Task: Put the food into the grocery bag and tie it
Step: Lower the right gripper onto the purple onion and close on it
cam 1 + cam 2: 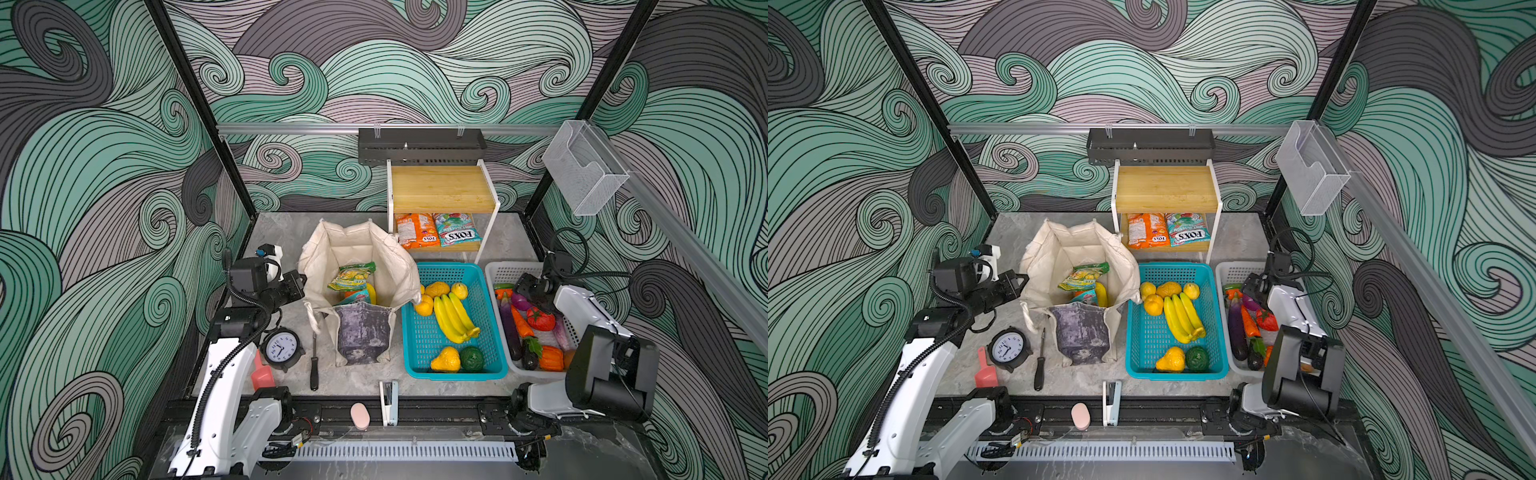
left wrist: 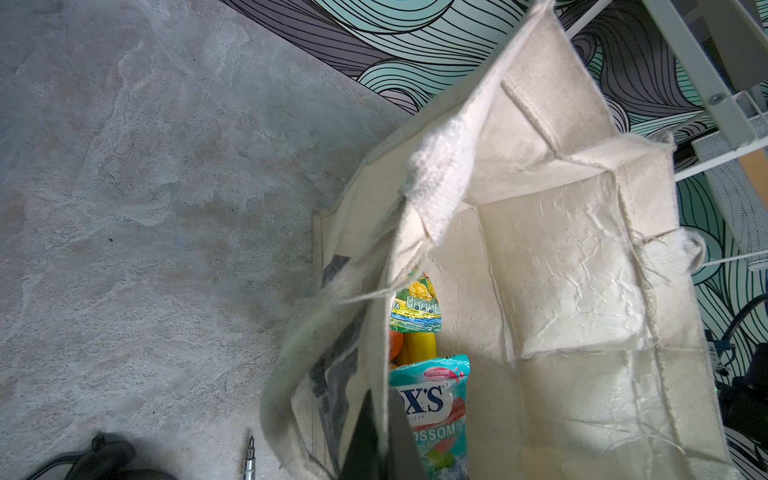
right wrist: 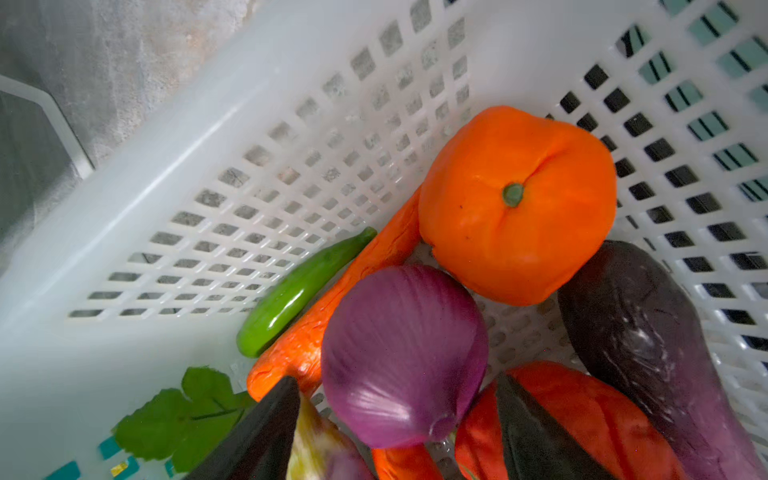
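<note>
- The right fingers [image 3: 266, 424] stand apart on either side of the purple onion [image 3: 399, 353] in the white basket [image 3: 208, 145]. They should close squarely across its widest part, as the glossy skin could slip.
- The left fingers [image 2: 365, 440] are clenched on the grocery bag [image 1: 353, 245] at its rim, holding the mouth open.
- The bag stands upright on the grey stone-look table [image 1: 291, 232], just beside the teal basket [image 1: 453, 377].
- Wave-patterned walls [image 1: 83, 166] enclose it.

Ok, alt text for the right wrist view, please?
A purple onion sits between the right arm's open jaws, inside a white basket. Around it lie an orange tomato, a carrot, a green chilli, a dark eggplant and a red vegetable.
</note>
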